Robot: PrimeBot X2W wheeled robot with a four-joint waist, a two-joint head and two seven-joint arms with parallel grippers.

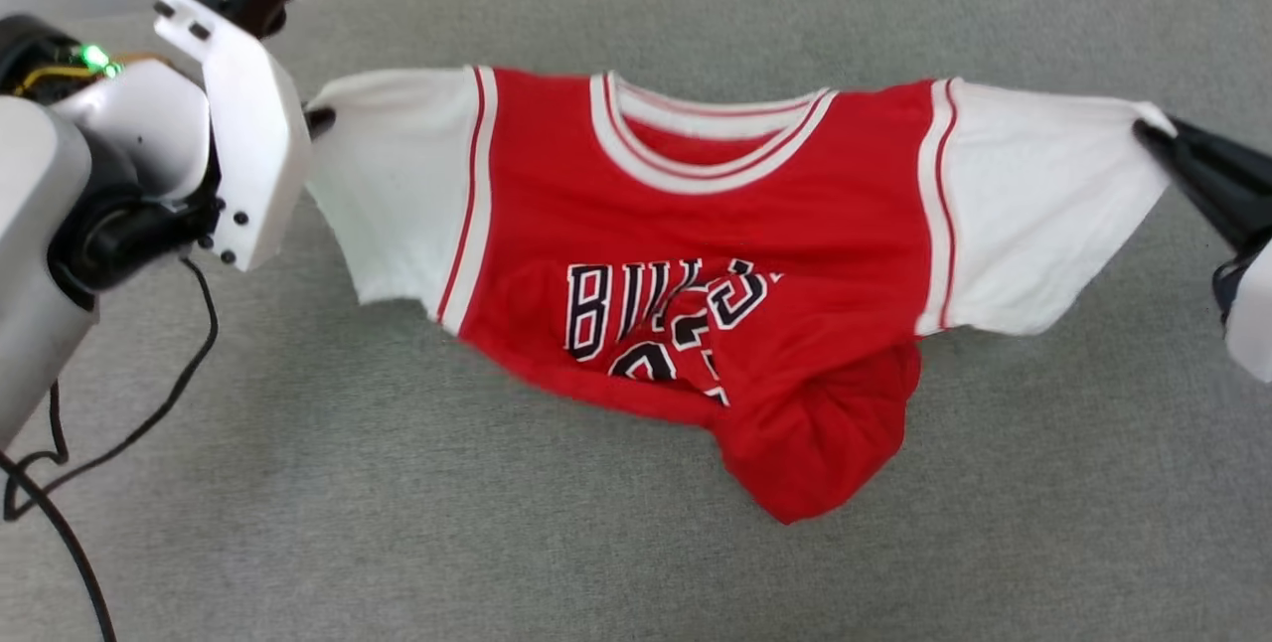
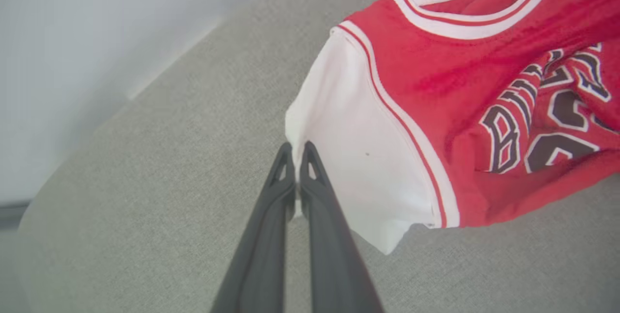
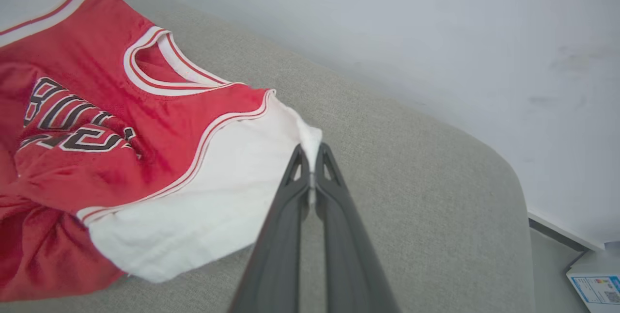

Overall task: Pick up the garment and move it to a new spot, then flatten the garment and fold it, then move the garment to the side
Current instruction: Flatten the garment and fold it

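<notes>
Red garment (image 1: 696,225), soft and crumpled at the hem, white sleeves (image 1: 407,175) pinched tight in both jaws.

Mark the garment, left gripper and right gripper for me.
garment (image 1: 825,225), head view, red chest panel.
left gripper (image 2: 297,148), left wrist view, midway between fingertips at white sleeve edge.
right gripper (image 3: 312,150), right wrist view, midway between fingertips at white sleeve tip.

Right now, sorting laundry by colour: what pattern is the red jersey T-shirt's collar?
White collar with thin red stripes; clearest in the head view.
</notes>
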